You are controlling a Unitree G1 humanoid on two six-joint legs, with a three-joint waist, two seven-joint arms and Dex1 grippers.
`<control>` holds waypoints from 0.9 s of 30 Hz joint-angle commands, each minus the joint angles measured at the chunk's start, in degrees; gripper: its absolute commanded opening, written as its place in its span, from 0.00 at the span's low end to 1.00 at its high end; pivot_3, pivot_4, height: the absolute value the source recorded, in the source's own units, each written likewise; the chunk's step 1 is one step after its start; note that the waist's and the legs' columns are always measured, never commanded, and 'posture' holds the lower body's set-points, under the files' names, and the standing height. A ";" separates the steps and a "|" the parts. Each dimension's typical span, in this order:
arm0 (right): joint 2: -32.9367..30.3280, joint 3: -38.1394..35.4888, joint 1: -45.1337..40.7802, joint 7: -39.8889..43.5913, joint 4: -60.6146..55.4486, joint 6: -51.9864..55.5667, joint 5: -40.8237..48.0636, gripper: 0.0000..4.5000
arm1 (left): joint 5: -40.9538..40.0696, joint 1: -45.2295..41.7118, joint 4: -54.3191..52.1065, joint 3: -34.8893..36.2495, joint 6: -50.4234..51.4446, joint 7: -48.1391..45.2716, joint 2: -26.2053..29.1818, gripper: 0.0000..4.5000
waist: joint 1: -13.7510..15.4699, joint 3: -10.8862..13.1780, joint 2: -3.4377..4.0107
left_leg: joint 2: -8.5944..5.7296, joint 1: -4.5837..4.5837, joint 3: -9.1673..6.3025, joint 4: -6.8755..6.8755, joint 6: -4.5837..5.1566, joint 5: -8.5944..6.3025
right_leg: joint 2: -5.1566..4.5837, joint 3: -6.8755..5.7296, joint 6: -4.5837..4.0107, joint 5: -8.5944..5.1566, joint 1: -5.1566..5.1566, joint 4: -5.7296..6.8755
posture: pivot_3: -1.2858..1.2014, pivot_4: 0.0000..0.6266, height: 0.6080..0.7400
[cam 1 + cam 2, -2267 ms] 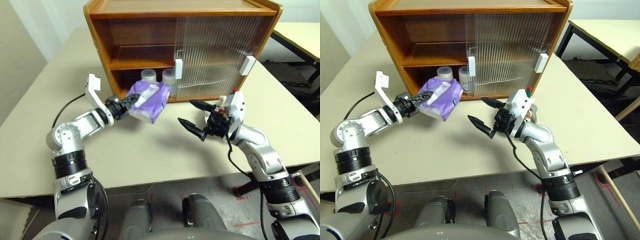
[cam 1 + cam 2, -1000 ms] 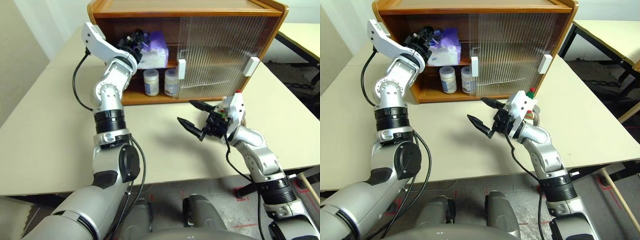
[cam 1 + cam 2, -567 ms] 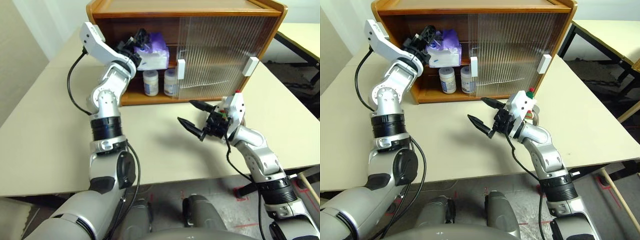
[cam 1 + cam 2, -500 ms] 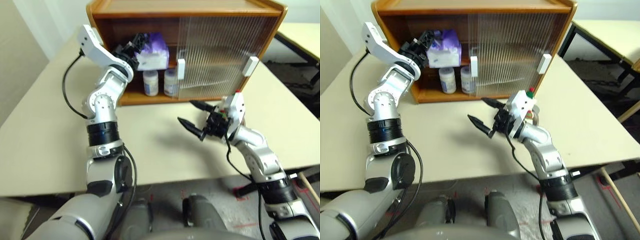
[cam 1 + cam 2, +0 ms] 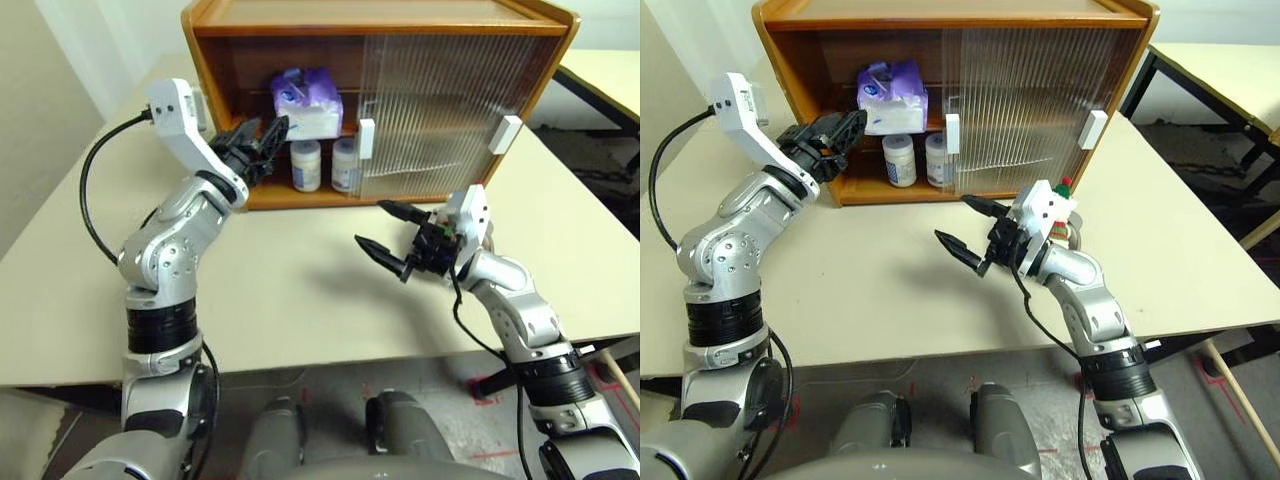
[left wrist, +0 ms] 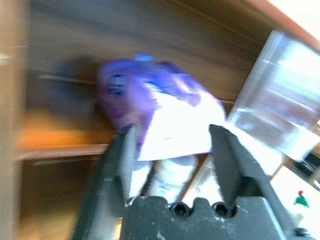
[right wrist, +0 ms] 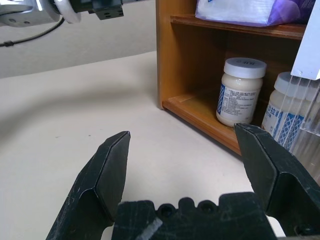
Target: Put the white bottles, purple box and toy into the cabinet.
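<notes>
Inside now: crinkly lavender box (image 5: 307, 100) lying on upper shelf of brown wooden cabinet (image 5: 250, 20), white tissue face outward. Below, on lower shelf, two squat white bottles (image 5: 306, 165) side by side, screw-lidded, pale labels, one half behind ribbed translucent door (image 5: 440, 100) with white block handle (image 5: 365, 139). Left gripper (image 5: 262, 143) just outside the open bay, black fingers parted, empty. Right gripper (image 5: 385, 232) over smooth beige table (image 5: 300, 290), jaws spread wide, empty. Fluffy toy (image 5: 1064, 205) with red hat behind right wrist.
</notes>
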 commanded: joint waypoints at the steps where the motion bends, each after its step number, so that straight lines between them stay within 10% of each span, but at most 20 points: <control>1: -0.06 0.27 -0.16 0.20 0.05 -0.24 -0.36 1.00 | 2.62 -0.27 0.76 -3.40 -2.28 -4.27 0.67 0.34 | -0.03 0.00 0.00 | 0.01 0.00 0.00 0.00 0.00 0.00 | -0.01 0.00 -0.01 -0.01 0.00 0.00 | 0.51 0.00 1.00; 5: -0.11 0.06 0.08 -0.18 -0.33 -0.11 -0.40 1.00 | 6.27 -1.65 5.51 -6.07 -5.72 -6.22 -0.72 0.01 | -0.10 0.00 0.01 | 0.00 0.00 0.00 0.00 0.00 0.00 | 0.00 0.00 -0.01 -0.01 -0.01 0.00 | 0.50 0.00 1.00; 27: -0.20 -0.22 0.61 -1.83 -1.31 0.12 -0.38 1.00 | 24.37 -25.55 56.38 -6.40 -33.24 -10.16 -4.36 0.01 | -0.31 0.00 0.00 | -0.15 -0.07 -0.04 0.00 0.02 0.01 | -0.01 -0.01 0.11 -0.05 -0.02 -0.06 | 0.48 0.00 1.00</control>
